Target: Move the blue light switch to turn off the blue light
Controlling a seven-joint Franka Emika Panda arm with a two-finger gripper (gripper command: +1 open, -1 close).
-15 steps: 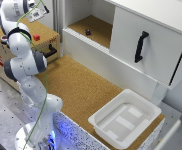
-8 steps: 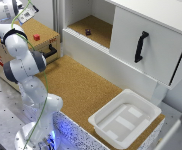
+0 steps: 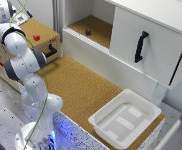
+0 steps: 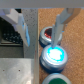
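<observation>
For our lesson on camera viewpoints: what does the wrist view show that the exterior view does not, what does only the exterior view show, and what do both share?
Only the wrist view shows the round lit blue light, a round red light, a round green light and the gripper, its fingers apart.

Only the exterior view shows the white plastic tray, the white cabinet's black door handle and the robot's white arm.

Both show brown cork surface.

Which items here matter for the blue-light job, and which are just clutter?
Job:
- blue light, lit
- gripper, above the lights; the switch itself I can't make out

Clutter:
- red light, unlit
- green light, only partly in view
- white tray
- cabinet handle
- red block on the wooden box
</observation>
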